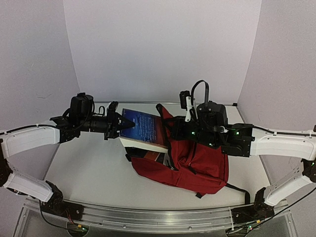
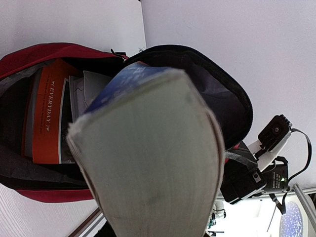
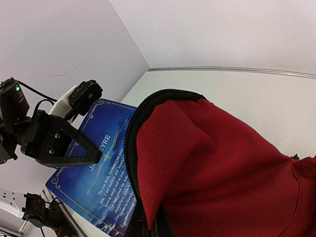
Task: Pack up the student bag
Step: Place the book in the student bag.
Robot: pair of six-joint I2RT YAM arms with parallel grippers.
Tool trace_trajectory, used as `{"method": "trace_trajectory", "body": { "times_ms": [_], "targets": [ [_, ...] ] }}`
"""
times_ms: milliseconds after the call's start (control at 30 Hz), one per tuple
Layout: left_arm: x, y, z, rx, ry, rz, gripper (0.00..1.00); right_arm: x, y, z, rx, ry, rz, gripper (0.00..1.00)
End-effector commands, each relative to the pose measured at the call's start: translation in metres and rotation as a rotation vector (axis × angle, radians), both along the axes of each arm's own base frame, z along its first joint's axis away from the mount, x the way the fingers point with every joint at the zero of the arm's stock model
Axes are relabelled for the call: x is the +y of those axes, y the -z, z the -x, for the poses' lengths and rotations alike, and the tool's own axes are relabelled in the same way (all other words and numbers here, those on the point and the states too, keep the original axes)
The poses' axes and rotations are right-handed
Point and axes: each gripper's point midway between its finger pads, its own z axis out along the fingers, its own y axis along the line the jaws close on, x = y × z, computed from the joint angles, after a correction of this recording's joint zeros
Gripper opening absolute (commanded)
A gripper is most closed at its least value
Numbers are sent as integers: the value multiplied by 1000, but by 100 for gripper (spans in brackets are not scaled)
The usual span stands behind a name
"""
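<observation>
Your bag (image 1: 197, 163) lies right of centre on the table (image 1: 89, 168), mouth leftward; the book (image 1: 143, 126) sticks into it from the left.

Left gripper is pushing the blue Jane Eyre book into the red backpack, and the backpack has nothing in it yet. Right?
No, the red backpack isn't empty: the left wrist view shows an orange Everyday book already inside. The left gripper does hold the blue Jane Eyre book at its opening.

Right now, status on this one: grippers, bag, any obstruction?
Left gripper clamped on thick blue book, far end entering mouth. Right gripper pinching rim of dark red fabric backpack. Orange book, papers inside; nothing blocking.
</observation>
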Motion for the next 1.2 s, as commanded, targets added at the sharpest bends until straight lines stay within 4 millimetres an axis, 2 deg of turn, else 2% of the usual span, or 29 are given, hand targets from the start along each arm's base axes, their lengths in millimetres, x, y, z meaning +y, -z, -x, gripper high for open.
{"method": "trace_trajectory", "body": {
  "times_ms": [0, 133, 267, 533, 867, 1000, 1167],
  "targets": [
    [-6, -113, 22, -283, 116, 282, 0, 3, -74, 3, -126, -19, -218, 0],
    [-6, -134, 28, -318, 148, 329, 0, -1, -71, 0, -120, -8, -219, 0],
    [-7, -128, 27, -292, 148, 310, 0, -2, -71, 0, -114, -6, -225, 0],
    [-15, -89, 15, -189, 138, 288, 0, -4, -76, 0, -112, -4, -240, 0],
    [-34, 0, -16, -34, 111, 119, 0, -1, -91, 4, -123, -32, -271, 0],
    [-47, 23, -26, -6, 107, 63, 0, 0, -91, 4, -122, -36, -274, 0],
    [-74, 33, -30, -11, 136, 39, 0, 8, -99, 3, -139, -59, -287, 0]
  ]
}}
